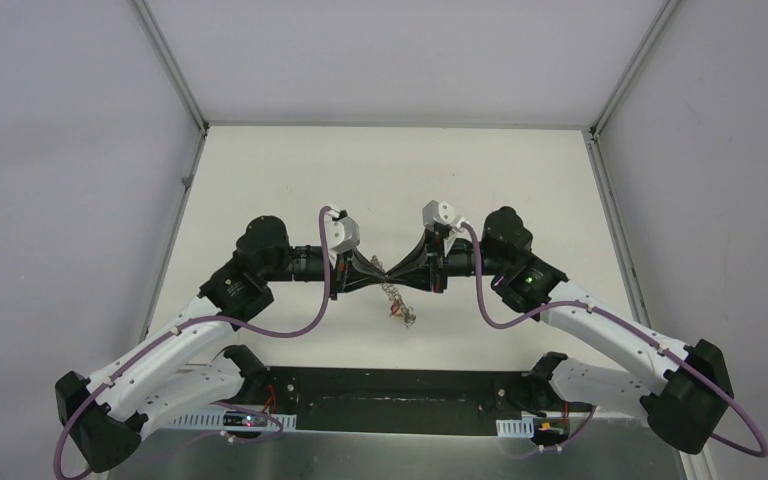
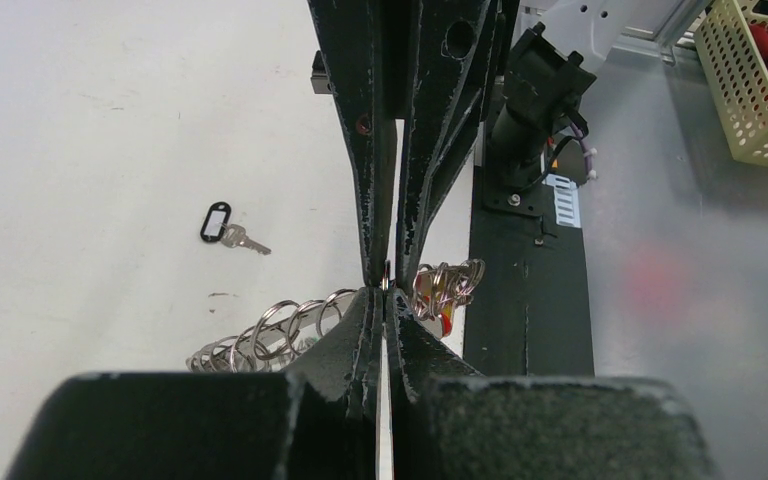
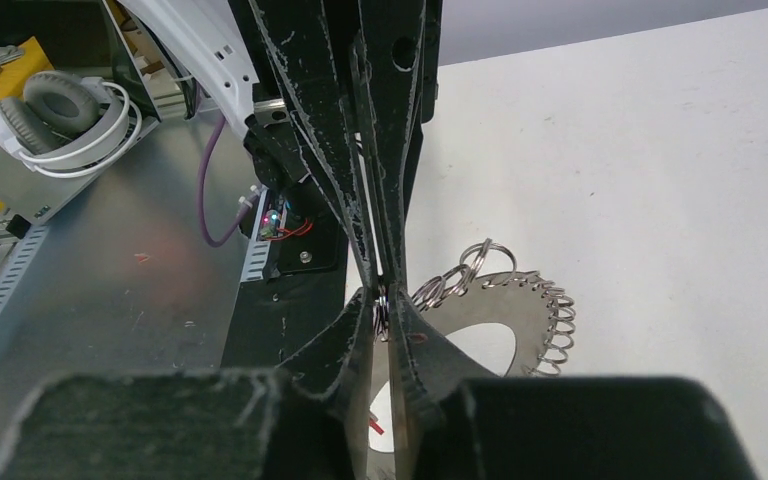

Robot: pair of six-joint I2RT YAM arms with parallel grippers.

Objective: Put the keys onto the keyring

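The keyring (image 1: 401,306) hangs tilted below the two grippers, which meet tip to tip above the table. It is a flat grey ring (image 3: 526,312) with silver loops (image 2: 272,330) along its edge. My left gripper (image 2: 385,293) and my right gripper (image 3: 381,301) are both shut on one small loop at the ring's top edge. Red and yellow tags (image 2: 446,316) hang from the ring. The black-tagged key (image 2: 220,224) lies alone on the white table, to the left in the left wrist view. The green-tagged key is out of view.
The black base plate (image 2: 526,300) and a metal shelf (image 3: 110,290) run along the near edge. A yellow basket (image 2: 750,90) and grey headphones (image 3: 55,115) sit off the table. White walls enclose the table (image 1: 380,180).
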